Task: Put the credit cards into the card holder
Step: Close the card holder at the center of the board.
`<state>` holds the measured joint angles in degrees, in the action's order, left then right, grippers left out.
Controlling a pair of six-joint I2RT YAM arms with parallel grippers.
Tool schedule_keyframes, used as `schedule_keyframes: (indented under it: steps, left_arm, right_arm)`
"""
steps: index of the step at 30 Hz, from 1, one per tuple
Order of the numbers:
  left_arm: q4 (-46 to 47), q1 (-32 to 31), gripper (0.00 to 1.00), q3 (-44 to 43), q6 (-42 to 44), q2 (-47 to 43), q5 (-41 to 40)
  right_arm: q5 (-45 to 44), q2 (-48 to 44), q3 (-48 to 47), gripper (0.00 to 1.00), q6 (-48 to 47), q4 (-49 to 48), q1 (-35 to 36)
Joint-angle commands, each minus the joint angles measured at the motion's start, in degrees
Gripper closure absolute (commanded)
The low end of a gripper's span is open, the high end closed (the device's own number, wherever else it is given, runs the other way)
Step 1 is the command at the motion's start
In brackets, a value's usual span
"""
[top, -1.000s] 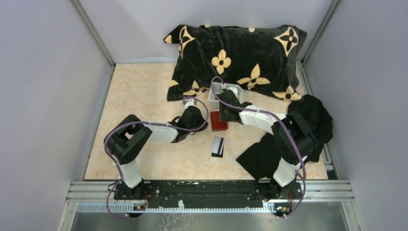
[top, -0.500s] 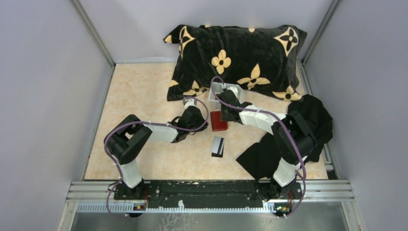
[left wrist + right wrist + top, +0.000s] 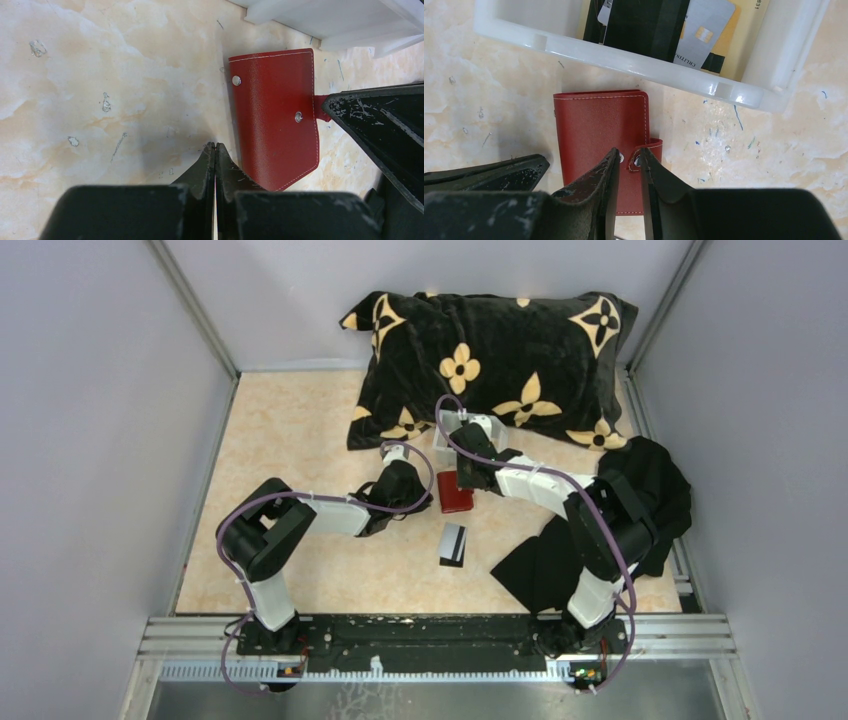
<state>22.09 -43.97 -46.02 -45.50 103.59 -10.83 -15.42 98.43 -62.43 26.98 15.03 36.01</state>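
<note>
Closing the right gripper (image 3: pixel 628 159) on the snap tab (image 3: pixel 651 149) of the red card holder (image 3: pixel 594 120), I am probably setting up to peel it open. The left gripper (image 3: pixel 215 150), fingers pressed together, is sitting just beside its edge, likely bracing it. Credit cards (image 3: pixel 706 30) are lying in the white tray (image 3: pixel 634 62) just beyond.

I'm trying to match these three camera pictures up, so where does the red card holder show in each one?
Top external: the card holder lies near the picture's middle.
Left wrist: it is right of centre, with two snaps showing.
Right wrist: it is at lower centre.
Shared landmark: the white tray just beyond it, which is at top right in the left wrist view and across the top in the right wrist view.
</note>
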Motion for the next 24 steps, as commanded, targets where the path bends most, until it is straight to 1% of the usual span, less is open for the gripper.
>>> schedule_keyframes:
  steps: [1, 10, 24]
  left_arm:
    - [-1.78, 0.10, 1.00, 0.68, -0.07, 0.84, 1.06]
    - [-1.78, 0.08, 1.00, 0.33, -0.11, 1.06, 1.16]
    - [-1.87, 0.09, 1.00, 0.12, -0.12, 1.13, 1.34]
  right_arm:
    - [-0.86, 0.90, -3.16, 0.78, -0.79, -0.30, 0.80]
    - [-1.23, 1.24, -3.57, 0.78, -1.24, 0.50, 1.28]
    - [-1.71, 1.15, -3.49, 0.88, -1.60, 1.37, 1.40]
